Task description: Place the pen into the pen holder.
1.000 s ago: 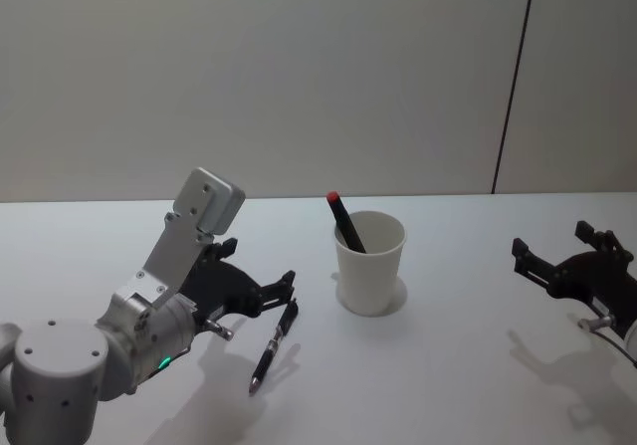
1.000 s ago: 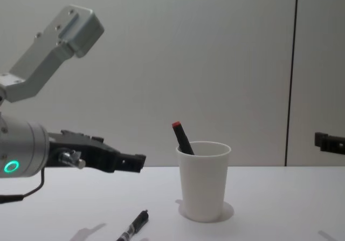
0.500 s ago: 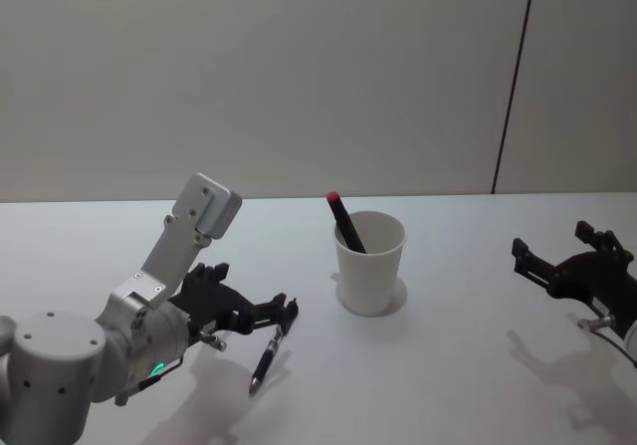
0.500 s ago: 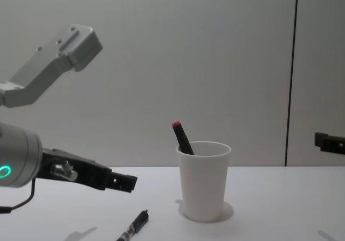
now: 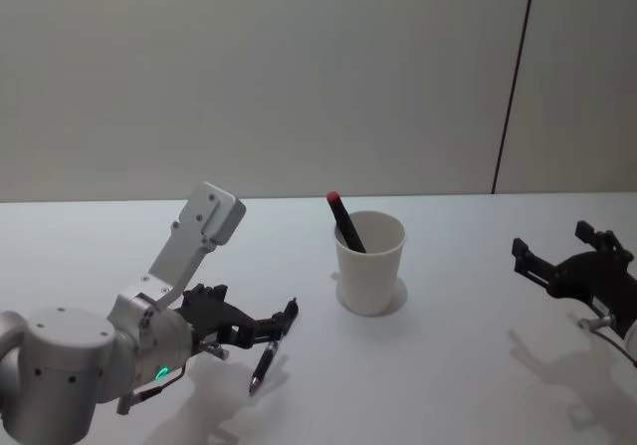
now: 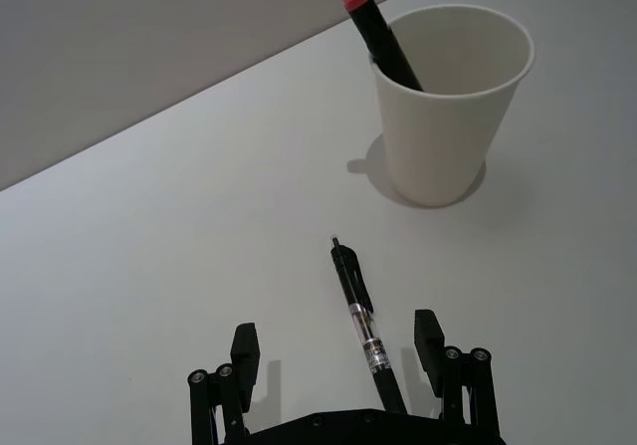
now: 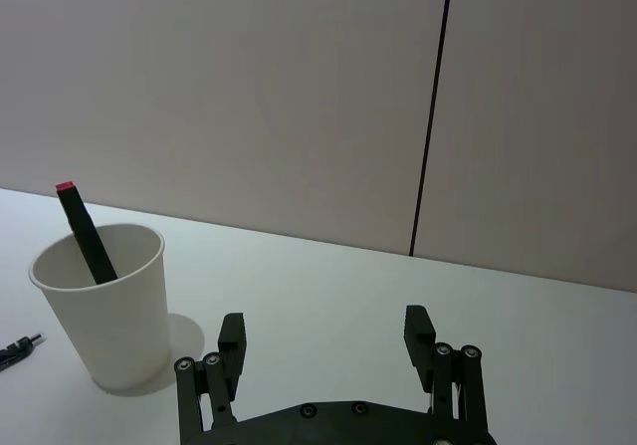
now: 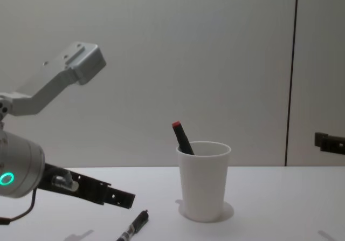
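Observation:
A black pen (image 5: 263,362) with a clear barrel lies flat on the white table, left of and nearer than the pen holder (image 5: 370,263), a white paper cup. A black marker with a red cap (image 5: 345,222) leans inside the cup. My left gripper (image 6: 336,343) is open and low over the table, its fingers (image 6: 246,351) straddling the pen's (image 6: 362,316) rear half without touching it. In the chest view the left gripper (image 8: 121,199) hangs just above the pen (image 8: 135,227), left of the cup (image 8: 204,179). My right gripper (image 5: 549,243) is open and parked at the far right.
The bare white table (image 5: 448,365) stretches between the cup and the right arm. A grey wall with a dark vertical seam (image 5: 513,87) stands behind. From the right wrist the cup (image 7: 105,301) and the pen's tip (image 7: 15,348) show.
My left gripper has dropped towards the table and drawn back a little, so its open fingers now flank the pen. The pen, cup and right arm have not moved.

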`<state>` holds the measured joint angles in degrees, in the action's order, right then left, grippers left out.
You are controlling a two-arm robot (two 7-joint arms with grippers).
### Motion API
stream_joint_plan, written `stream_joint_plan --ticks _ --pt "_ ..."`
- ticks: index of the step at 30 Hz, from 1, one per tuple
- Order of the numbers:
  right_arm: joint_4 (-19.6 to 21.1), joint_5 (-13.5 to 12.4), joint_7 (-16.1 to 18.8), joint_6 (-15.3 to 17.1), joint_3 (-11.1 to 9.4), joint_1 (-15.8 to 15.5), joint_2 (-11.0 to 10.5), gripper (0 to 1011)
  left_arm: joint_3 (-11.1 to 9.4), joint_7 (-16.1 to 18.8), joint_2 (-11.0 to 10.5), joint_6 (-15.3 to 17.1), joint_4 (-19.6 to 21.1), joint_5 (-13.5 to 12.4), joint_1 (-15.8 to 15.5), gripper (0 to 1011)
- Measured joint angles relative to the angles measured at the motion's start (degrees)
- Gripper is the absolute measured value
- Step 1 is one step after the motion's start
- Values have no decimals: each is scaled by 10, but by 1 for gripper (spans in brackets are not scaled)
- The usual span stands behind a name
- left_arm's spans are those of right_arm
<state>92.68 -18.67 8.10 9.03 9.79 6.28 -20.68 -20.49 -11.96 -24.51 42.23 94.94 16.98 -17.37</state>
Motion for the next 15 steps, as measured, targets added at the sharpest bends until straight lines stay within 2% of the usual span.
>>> stream_joint_plan --ticks 15 --pt "0 0 0 0 0 0 0 1001 -4 18 16 29 -11 18 3 998"
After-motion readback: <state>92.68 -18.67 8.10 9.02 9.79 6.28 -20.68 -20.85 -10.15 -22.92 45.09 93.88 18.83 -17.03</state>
